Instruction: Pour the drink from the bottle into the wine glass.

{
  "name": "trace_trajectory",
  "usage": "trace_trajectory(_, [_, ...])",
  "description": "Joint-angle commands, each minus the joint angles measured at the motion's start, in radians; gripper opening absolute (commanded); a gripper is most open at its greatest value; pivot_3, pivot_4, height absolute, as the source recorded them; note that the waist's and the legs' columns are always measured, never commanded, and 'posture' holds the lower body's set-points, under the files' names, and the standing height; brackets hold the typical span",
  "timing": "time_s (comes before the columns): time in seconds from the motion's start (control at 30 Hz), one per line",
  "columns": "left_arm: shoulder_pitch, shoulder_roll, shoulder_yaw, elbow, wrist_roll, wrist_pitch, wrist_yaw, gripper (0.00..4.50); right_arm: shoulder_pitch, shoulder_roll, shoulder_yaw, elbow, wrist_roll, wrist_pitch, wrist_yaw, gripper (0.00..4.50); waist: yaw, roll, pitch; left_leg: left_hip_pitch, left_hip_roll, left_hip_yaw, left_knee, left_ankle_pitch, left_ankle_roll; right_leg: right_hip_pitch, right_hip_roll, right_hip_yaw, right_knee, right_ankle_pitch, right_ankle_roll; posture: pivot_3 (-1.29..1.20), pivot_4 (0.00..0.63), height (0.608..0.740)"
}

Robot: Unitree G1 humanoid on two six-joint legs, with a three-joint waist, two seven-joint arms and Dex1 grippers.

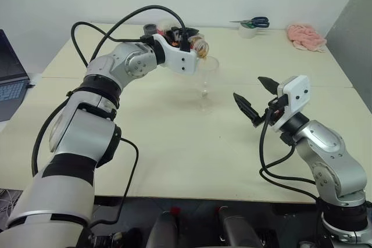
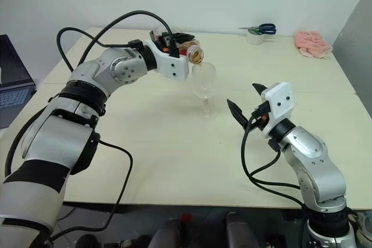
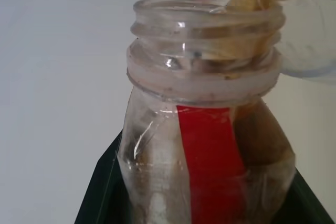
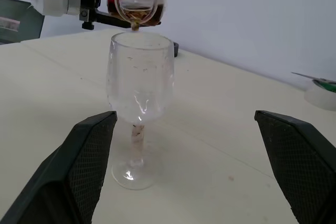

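While the left tool [image 2: 174,42] clamps the tipped bottle [image 2: 195,53] over the wine glass [image 2: 204,82], the right tool [image 2: 247,104] stands apart.

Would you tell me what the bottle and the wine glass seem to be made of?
Bottle: probably clear plastic, glossy, with a threaded neck, thin dented-looking walls and a red label strip. Wine glass: looks like clear colourless glass, smooth with sharp highlights on bowl and stem, though clear plastic cannot be excluded.

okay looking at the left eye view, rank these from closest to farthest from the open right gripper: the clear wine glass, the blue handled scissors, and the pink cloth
1. The clear stemmed wine glass, just to the left of the right gripper, mid-table.
2. The blue-handled scissors, at the far edge, on a white tape roll.
3. The crumpled pink cloth, at the table's far right corner.
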Motion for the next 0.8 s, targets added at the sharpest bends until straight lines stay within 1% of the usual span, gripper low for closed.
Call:
trace_trajectory(0.03, [-0.059, 0.021, -0.002, -0.007, 0.012, -0.008, 0.047, 1.69, -0.018, 0.004, -0.005, -0.013, -0.003, -0.028, 0.004, 4.5, 0.0, 0.0, 0.0, 0.0, 0.0, 0.0, 0.0, 0.0, 0.0, 0.0, 0.0, 0.0, 0.0, 0.0, 0.0, 0.0, 0.15, 0.74])
trace_trajectory(0.3, [-0.084, 0.023, -0.021, 0.004, 0.04, -0.014, 0.096, 1.69, -0.022, 0.01, 0.004, -0.008, -0.006, -0.032, 0.009, 4.5, 0.0, 0.0, 0.0, 0.0, 0.0, 0.0, 0.0, 0.0, 0.0, 0.0, 0.0, 0.0, 0.0, 0.0, 0.0, 0.0, 0.15, 0.74])
trace_trajectory(0.8, [-0.111, 0.043, -0.048, 0.034, 0.062, -0.014, 0.122, 1.69, -0.018, 0.013, 0.014, 0.015, -0.003, -0.045, 0.013, 4.5, 0.0, 0.0, 0.0, 0.0, 0.0, 0.0, 0.002, 0.0, 0.0, 0.0, 0.0, 0.0, 0.001, 0.0, 0.0, 0.0, 0.15, 0.74])
